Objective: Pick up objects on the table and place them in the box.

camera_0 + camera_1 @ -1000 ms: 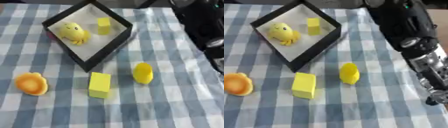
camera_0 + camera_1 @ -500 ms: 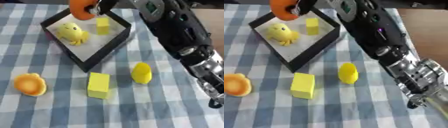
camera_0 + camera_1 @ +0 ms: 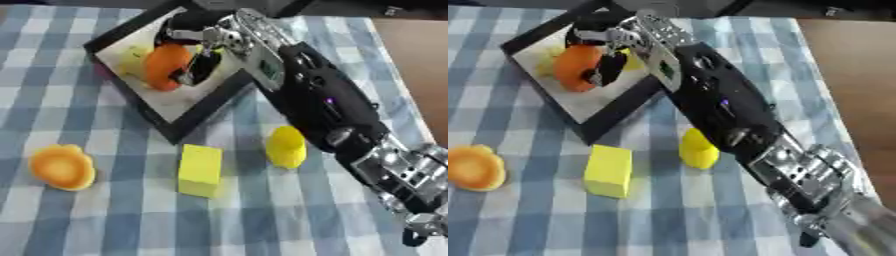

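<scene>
My right arm stretches from the lower right across the checked cloth to the black box (image 3: 185,129) with a white floor at the upper left. My right hand (image 3: 208,41) is opening around a round orange object (image 3: 164,67), held over the inside of the box. A yellow toy (image 3: 131,54) in the box shows only partly behind the orange object. On the cloth lie a yellow block (image 3: 200,170), a yellow oval piece (image 3: 286,146) beside my forearm, and an orange flower-shaped piece (image 3: 61,166) at the left. My left hand shows in no view.
The blue and white checked tablecloth (image 3: 105,225) covers the table. The table's right edge runs along a brown floor (image 3: 416,55). My forearm (image 3: 332,110) lies diagonally over the right half of the cloth.
My right arm has swung in from the right carrying the orange object. It went from above the box's far rim to down over the box's inside. The pieces on the cloth have not moved.
</scene>
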